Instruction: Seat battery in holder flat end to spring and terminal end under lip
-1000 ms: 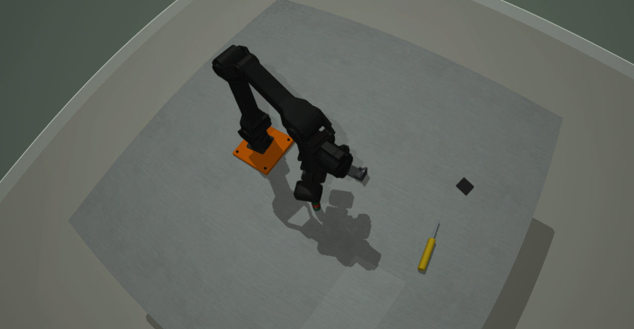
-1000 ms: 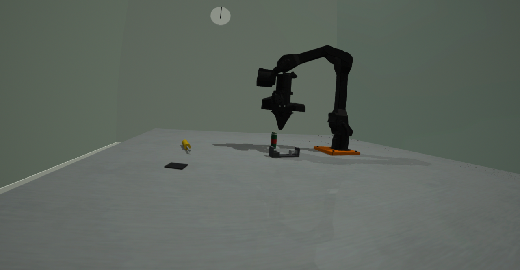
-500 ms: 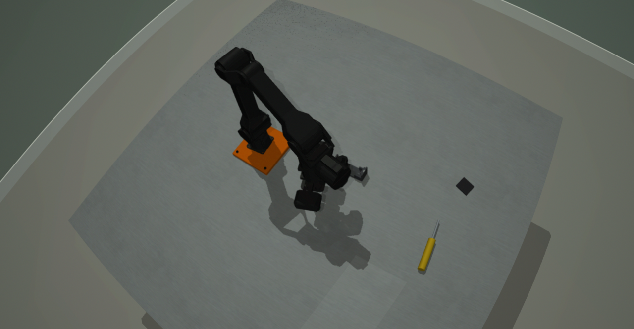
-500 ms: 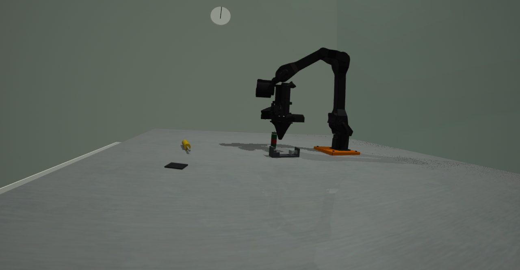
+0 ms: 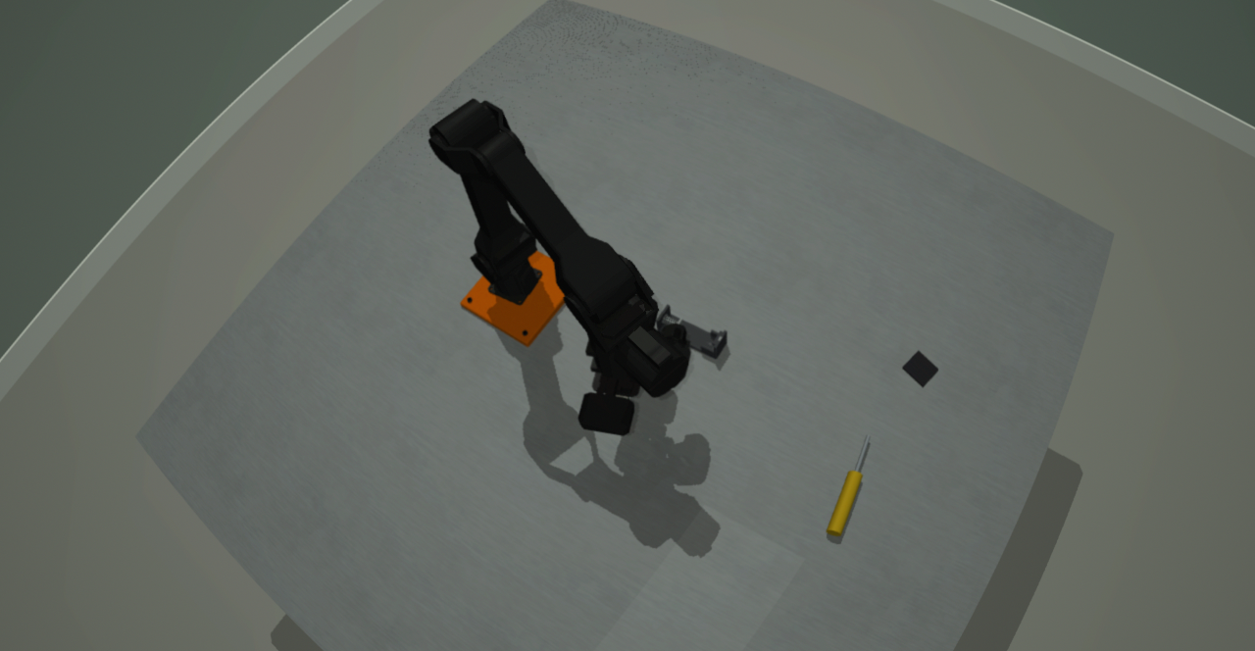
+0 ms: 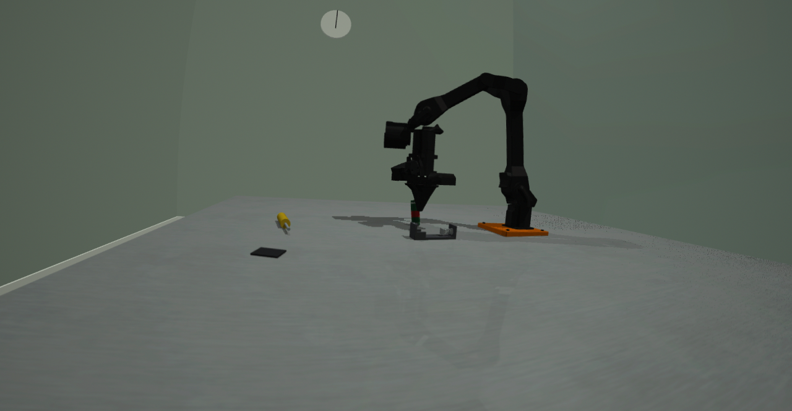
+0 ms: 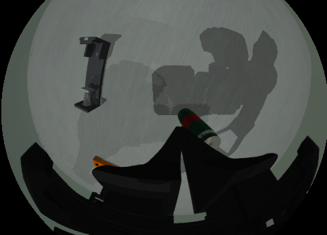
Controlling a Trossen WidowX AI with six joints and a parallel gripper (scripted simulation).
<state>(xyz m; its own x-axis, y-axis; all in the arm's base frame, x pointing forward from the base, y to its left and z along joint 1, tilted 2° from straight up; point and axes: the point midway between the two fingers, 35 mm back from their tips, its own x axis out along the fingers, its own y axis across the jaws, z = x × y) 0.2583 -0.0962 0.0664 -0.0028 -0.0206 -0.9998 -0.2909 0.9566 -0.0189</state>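
Note:
The battery [image 6: 415, 214] [image 7: 197, 125], green with a red band, stands on the table leaning slightly in the exterior view. Its pale end is up; it is hidden in the top view. My gripper [image 6: 420, 209] [image 7: 179, 130] is shut with nothing between its fingers. Its tips are close beside the battery's upper part; whether they touch it is unclear. The grey holder [image 5: 702, 337] [image 6: 437, 236] [image 7: 95, 69] is empty, to the left in the wrist view. Its spring [image 6: 446, 231] [image 7: 86, 98] is at the end nearer the arm base, its lip [image 7: 89, 39] at the far end.
A yellow screwdriver [image 5: 844, 502] [image 6: 283, 220] and a flat black square [image 5: 920, 368] [image 6: 268, 252] lie away from the holder, on its lip side. The orange base plate [image 5: 491, 312] [image 6: 512, 232] [image 7: 99, 161] carries the arm.

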